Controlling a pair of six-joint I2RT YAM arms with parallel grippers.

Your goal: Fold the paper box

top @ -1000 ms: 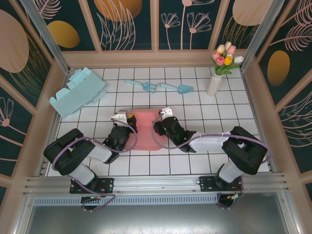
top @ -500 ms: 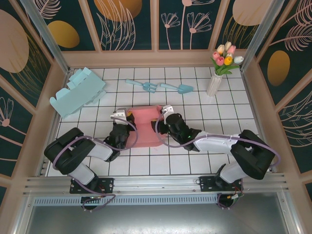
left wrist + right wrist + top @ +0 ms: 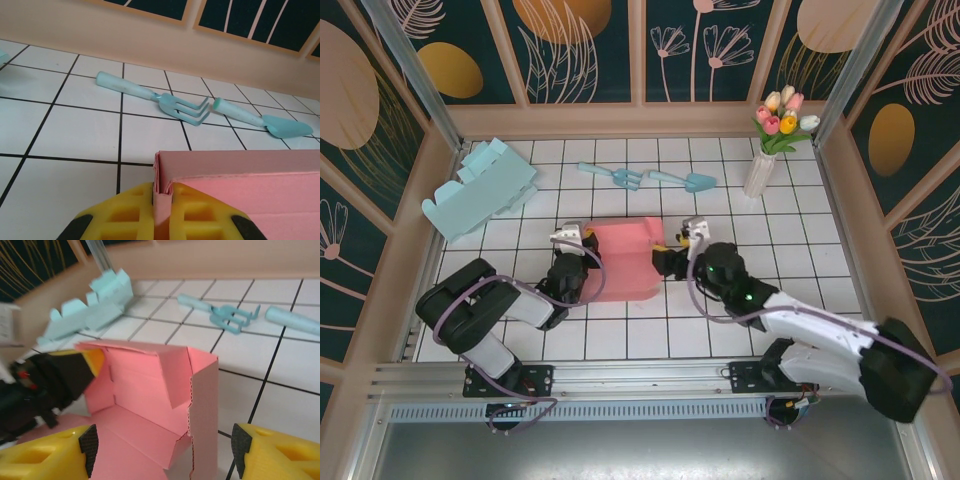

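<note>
The pink paper box [image 3: 623, 258] lies on the tiled table with its back and side walls raised. My left gripper [image 3: 582, 252] is at its left wall. In the left wrist view, the yellow fingers [image 3: 125, 215] are shut on the box's folded left wall [image 3: 162, 200]. My right gripper [image 3: 667, 258] is just off the box's right side. In the right wrist view it stands open [image 3: 162, 455], its pads well apart, with the box's floor and upright right flap [image 3: 202, 405] between and ahead of them, untouched.
A flattened light-blue box [image 3: 480, 188] lies at the back left. A blue toy fork [image 3: 618, 176] and trowel [image 3: 682, 180] lie behind the pink box. A vase of tulips [image 3: 765, 150] stands at the back right. Wooden walls ring the table.
The right gripper has opened, let go of the box's right side and drawn back to the right. The box's right side has shifted slightly right. The left gripper kept its hold.
</note>
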